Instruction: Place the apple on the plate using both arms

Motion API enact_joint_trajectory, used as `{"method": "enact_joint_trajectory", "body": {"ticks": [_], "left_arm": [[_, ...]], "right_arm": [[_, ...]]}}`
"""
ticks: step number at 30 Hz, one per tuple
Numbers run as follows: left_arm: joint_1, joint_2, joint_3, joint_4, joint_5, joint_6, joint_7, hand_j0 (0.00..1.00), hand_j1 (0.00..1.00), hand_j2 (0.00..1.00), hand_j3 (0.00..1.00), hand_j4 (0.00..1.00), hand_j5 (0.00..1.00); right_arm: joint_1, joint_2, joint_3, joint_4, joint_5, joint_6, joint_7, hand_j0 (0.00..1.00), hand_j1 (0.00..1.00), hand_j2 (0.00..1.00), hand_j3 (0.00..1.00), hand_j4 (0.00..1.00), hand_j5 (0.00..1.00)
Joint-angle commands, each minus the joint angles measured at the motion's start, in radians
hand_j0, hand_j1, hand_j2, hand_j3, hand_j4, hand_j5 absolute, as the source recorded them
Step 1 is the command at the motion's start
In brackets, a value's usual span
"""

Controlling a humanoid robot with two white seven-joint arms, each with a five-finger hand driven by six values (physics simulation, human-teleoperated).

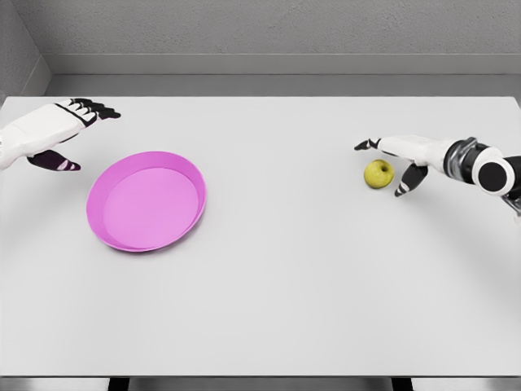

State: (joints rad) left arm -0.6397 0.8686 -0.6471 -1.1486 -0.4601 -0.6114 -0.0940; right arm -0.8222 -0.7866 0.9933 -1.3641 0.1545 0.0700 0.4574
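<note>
Right hand [399, 159] sits spread beside the apple [378, 173] on the table [285, 285], far from the pink plate [146, 200], left hand [61, 134] open near it; a clumsy close could roll the apple away.

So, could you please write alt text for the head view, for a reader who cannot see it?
A small yellow-green apple lies on a white table, with the right hand open around it but not yet gripping. Far to the left, an empty pink plate waits, and the left hand hovers open beside it.
</note>
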Motion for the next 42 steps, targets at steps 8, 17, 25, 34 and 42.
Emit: {"method": "enact_joint_trajectory", "body": {"ticks": [8,17,25,34,42], "left_arm": [[0.0,-0.016,0.006,0.003,0.004,0.001,0.0,1.0,1.0,1.0,1.0,1.0,1.0],[0.002,-0.016,0.007,0.003,0.004,0.001,0.0,1.0,1.0,1.0,1.0,1.0,1.0],[0.002,-0.016,0.007,0.003,0.004,0.001,-0.023,1.0,1.0,1.0,1.0,1.0,1.0],[0.002,-0.008,0.007,0.0,0.008,0.001,-0.021,1.0,1.0,1.0,1.0,1.0,1.0],[0.003,-0.007,0.007,0.0,0.009,0.001,-0.021,1.0,1.0,1.0,1.0,1.0,1.0]], "right_arm": [[0.002,-0.002,0.028,0.0,0.0,-0.004,0.001,0.66,0.66,0.66,0.66,0.66,0.66],[0.0,-0.002,0.036,-0.006,0.0,-0.007,0.003,0.51,0.51,0.51,0.51,0.51,0.51],[-0.014,-0.006,0.034,-0.013,0.002,-0.012,0.004,0.48,0.48,0.48,0.48,0.48,0.48],[-0.04,-0.01,0.021,-0.11,0.002,-0.01,0.007,0.48,0.48,0.48,0.48,0.48,0.48],[-0.035,0.043,0.028,-0.285,0.0,-0.009,0.012,0.47,0.47,0.47,0.47,0.47,0.47]]}}
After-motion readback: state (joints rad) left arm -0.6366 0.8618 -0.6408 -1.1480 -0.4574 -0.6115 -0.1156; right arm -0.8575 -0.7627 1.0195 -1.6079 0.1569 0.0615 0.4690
